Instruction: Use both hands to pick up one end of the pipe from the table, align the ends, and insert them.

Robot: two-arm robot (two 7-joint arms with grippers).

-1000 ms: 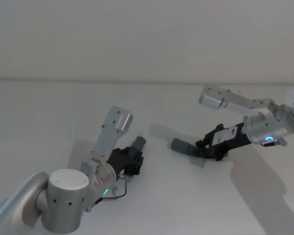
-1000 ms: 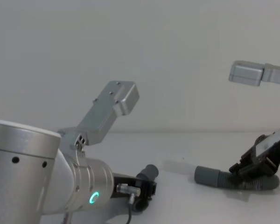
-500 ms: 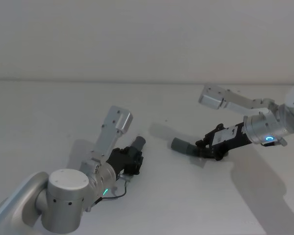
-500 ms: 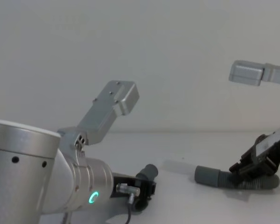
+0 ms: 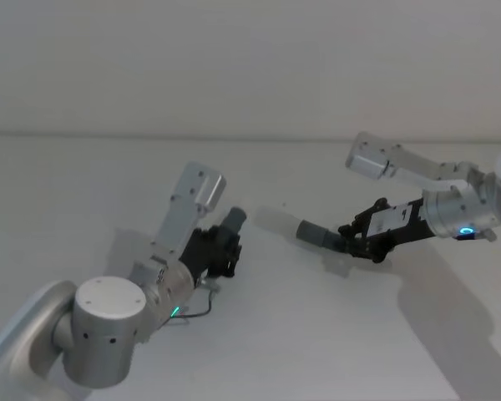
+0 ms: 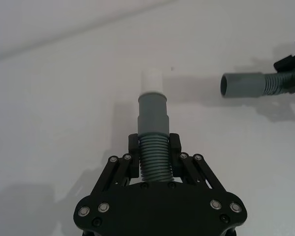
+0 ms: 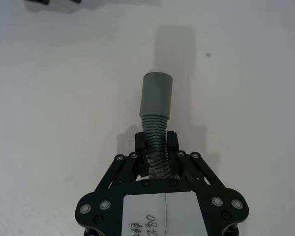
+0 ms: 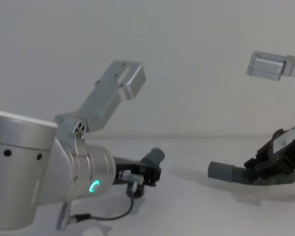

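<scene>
Short pipe piece point(image 6: 153, 164) clamped on its ribbed body by the left gripper point(image 6: 154, 145), left cuff point(image 6: 153, 114) jutting past the fingertips above the white table point(image 6: 49, 98). Longer pipe piece point(image 7: 156, 129) pinched likewise in the right gripper point(image 7: 156, 143), right cuff point(image 7: 156, 100) ahead. From the left wrist, open mouth of the right cuff; from the chest, curved tail behind the right gripper. Both arms low, cuffs angled toward each other, well apart.

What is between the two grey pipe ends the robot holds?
Nothing but bare table. The head view shows a gap between the left pipe end, held by the left gripper, and the right pipe end, held by the right gripper.
</scene>
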